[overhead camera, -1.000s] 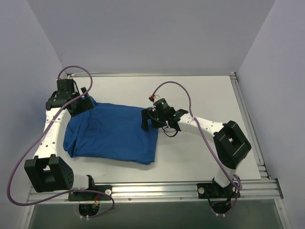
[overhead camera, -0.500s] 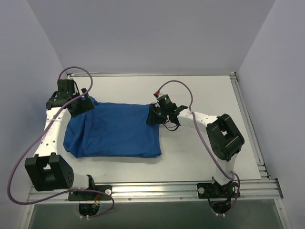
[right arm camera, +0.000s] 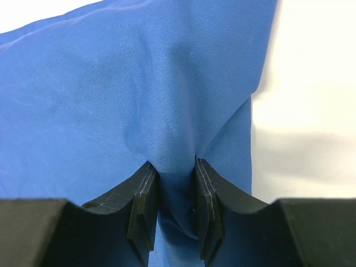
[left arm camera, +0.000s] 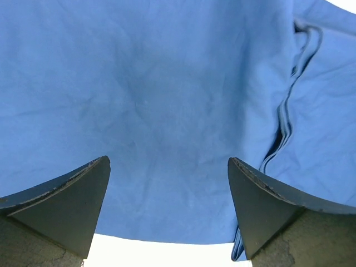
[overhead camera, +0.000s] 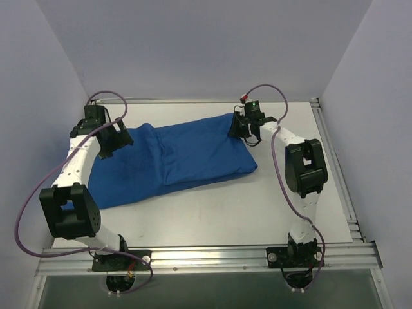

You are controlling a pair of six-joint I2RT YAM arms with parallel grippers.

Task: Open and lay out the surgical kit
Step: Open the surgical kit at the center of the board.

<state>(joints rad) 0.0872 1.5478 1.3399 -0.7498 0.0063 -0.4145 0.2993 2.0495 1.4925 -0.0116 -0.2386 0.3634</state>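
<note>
Closest to me, the metal rail (overhead camera: 212,257) at the table's (overhead camera: 277,206) near edge carries both arm bases, and purple cables (overhead camera: 26,212) loop out from them. Past the rail is a strip of bare white tabletop, then the blue cloth (overhead camera: 180,161), which lies across the left and middle of the table. It is a long, rumpled shape slanting from the near left up to the far right. A doubled seam or fold runs down it on the right side of the left wrist view. At the cloth's left end sits the left tool (overhead camera: 111,138), with its fingers (left arm camera: 67,200) spread wide. They hang just over the fabric with nothing between them, and a sliver of white table shows below. Farther back, at the cloth's far right corner, the right tool (overhead camera: 241,129) is pressed together on the cloth. Its pads (right arm camera: 142,206) pinch a narrow ridge of fabric, which puckers up toward them.
</note>
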